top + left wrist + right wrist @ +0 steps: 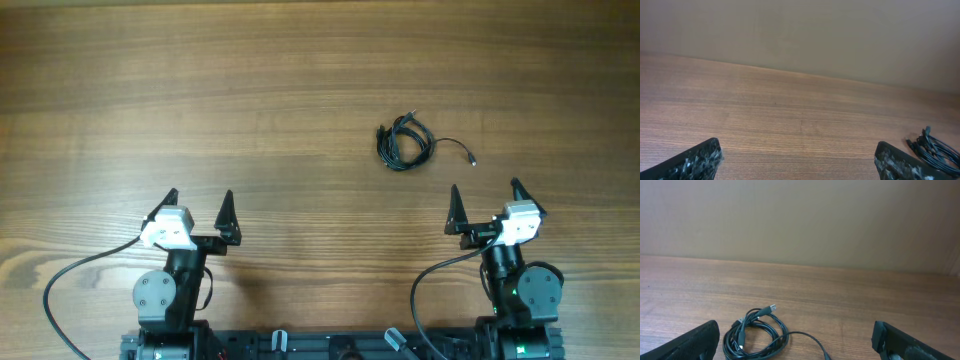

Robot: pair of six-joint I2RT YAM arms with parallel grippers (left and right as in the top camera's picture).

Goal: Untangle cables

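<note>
- Found the left gripper (198, 196) by the near edge of the desk (200, 80), toward the near-left corner, with fingers spread wide, released and holding nothing.
- Found the right gripper (485, 187) by the same near edge, toward the near-right corner, with fingers likewise released and empty.
- Spotted the cables (403, 146) just beyond the right gripper and slightly to its left, right of the desk's middle and well apart from the left gripper: a small black knotted bundle of coiled loops, lying flat on the wood.
- Noted one loose strand trailing out of the bundle toward the right edge and ending in a small plug (471, 160).
- Judged the task as not begun: no cord separated, neither pair of fingers touching the bundle. Counted as left the approach, the first grasp and the drawing apart of every loop.
- Saw plain wood grain out to the far edge, with a plain beige wall (800, 220) behind it in the wrist views.
- Read no brand, label or writing anywhere.
</note>
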